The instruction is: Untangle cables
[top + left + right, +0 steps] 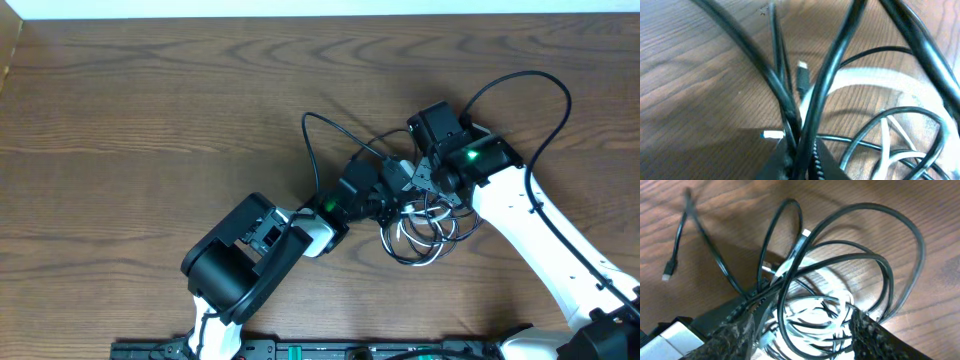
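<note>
Cables (862,206) bunched between my tools.
Left tool (800,160) clamped on several black ones; right tool (802,330) wide, straddling the pile.

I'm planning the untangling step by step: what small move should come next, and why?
Probably close the right fingers on the white cable loops between them, anchoring the pile. The left fingers are shut on black cables rising out of the tangle, so they could then draw those free.

I'm counting one left arm (262,245), one right arm (530,215), one table (150,100), one white cable (875,76), and black cables (900,225) too tangled to number.
</note>
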